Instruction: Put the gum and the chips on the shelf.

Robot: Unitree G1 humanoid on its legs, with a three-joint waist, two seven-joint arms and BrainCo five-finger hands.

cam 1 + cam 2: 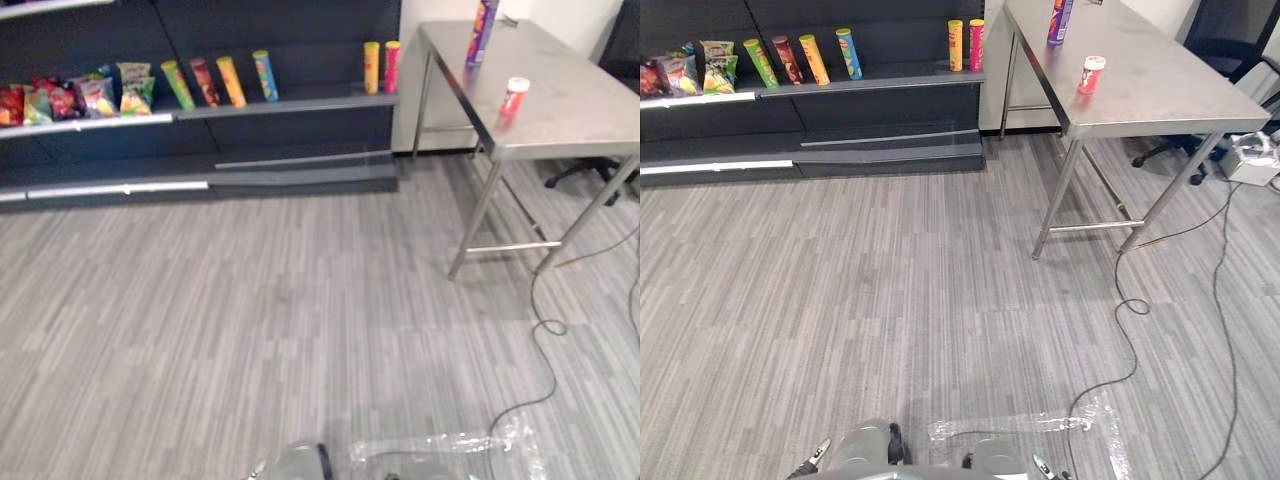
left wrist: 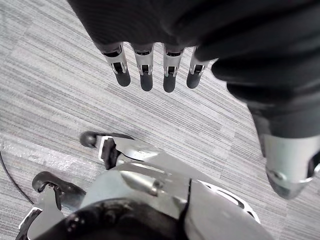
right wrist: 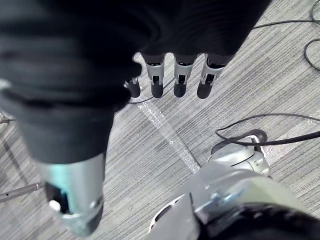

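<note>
Grey floor (image 1: 890, 300) | steel table (image 1: 1180, 90): chips can (image 1: 1060, 22), gum tub (image 1: 1092, 74) | labels unreadable

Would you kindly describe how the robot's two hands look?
The left hand and the right hand match: slim silver fingers with rounded dark tips, a thicker silver thumb set apart, and a dark ribbed cover over the back and wrist.

Open floor (image 1: 280, 300) between shelf (image 1: 300, 104) and table (image 1: 575, 115)

Red gum (image 1: 514, 96) — purple chips (image 1: 482, 30); dark shelf (image 1: 300, 105); grey-striped floor (image 1: 250, 300).
</note>
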